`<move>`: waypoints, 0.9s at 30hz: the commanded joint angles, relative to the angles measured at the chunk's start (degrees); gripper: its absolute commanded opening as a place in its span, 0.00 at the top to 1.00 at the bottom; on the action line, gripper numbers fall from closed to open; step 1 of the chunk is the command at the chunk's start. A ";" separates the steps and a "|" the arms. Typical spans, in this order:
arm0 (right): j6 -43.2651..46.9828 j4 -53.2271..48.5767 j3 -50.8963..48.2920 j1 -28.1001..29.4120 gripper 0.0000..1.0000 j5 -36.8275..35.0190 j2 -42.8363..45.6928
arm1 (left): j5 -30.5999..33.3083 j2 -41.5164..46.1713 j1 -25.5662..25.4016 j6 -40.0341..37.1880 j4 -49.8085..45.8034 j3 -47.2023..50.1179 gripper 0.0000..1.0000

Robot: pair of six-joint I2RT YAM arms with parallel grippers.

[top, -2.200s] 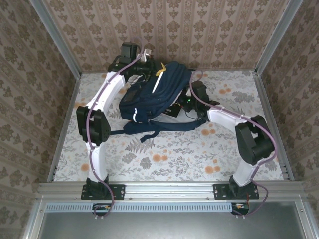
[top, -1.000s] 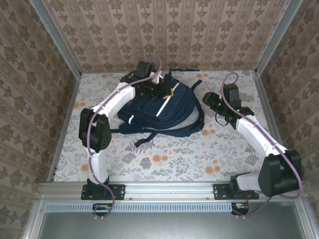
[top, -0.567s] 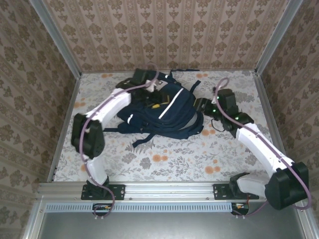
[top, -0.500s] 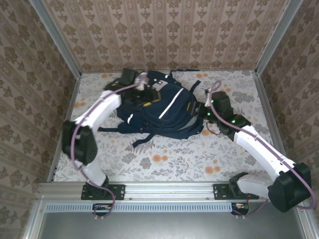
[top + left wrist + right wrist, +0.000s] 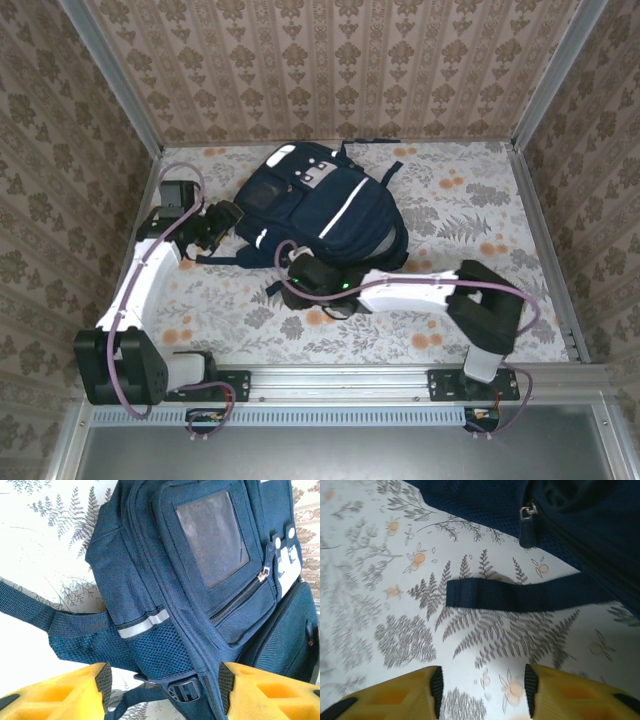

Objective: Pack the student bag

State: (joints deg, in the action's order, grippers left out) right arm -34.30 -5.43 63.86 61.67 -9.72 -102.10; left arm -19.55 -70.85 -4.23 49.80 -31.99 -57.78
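One large navy-blue woven-fabric student bag (image 5: 330, 210), rounded in outline and crossed by white reflective stripes, lies front face up on the far middle of the table (image 5: 480, 200), which is covered with a pale cloth printed with grey ferns and orange flowers. The left pincer (image 5: 222, 222) sits just beside the bag's left side and points at it. Its blocky yellow fingers (image 5: 60, 695), matte and foam-like, stand wide apart with nothing gripped, and whether they touch the fabric cannot be told. The right pincer (image 5: 295, 268) is at the bag's near edge, low over the cloth. Its yellow fingers (image 5: 395, 697) are likewise spread wide and empty, and a flat dark webbing strap (image 5: 520, 595) lies on the ferns just beyond them. The overhead view gives the bag's whole shape and both white arms reaching in from the near rail. The left wrist view adds close detail: a rectangular clear pocket window (image 5: 212, 535) with a dull sheen, a small metal zipper pull (image 5: 263, 572), an open-weave mesh side pocket (image 5: 155, 652) under a silver stripe, a black plastic buckle (image 5: 182, 690), and a light grey patch (image 5: 287, 555) with round white studs. The right wrist view shows coarse navy mesh and another zipper tab (image 5: 527, 512) hanging at the bag's edge.
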 commanded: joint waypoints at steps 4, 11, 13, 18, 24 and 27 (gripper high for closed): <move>-7.14 -2.11 7.77 0.69 0.55 -14.60 -7.85 | 0.86 1.60 0.71 3.56 1.22 0.81 0.40; -10.52 -3.78 13.79 -0.12 0.57 -19.52 -15.43 | -0.57 0.99 1.26 4.57 3.58 1.97 0.40; -10.58 -3.08 15.38 -0.32 0.57 -19.23 -17.48 | -0.91 0.67 1.33 4.36 3.82 1.88 0.40; -11.13 -4.85 18.90 -0.80 0.57 -22.55 -21.12 | -1.70 0.19 1.34 4.42 4.77 2.20 0.40; -11.94 -4.12 21.14 -2.68 0.55 -22.46 -24.09 | -1.41 0.19 1.33 4.96 6.74 4.03 0.41; -9.90 -2.44 21.98 -2.61 0.67 -21.95 -24.94 | -0.27 -0.46 1.33 4.78 7.13 4.76 0.41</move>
State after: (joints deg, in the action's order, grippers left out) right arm -45.04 -7.99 84.01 60.38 -29.78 -125.21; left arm -20.29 -70.50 -3.27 54.04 -26.11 -54.00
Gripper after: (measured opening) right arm 0.361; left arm 0.589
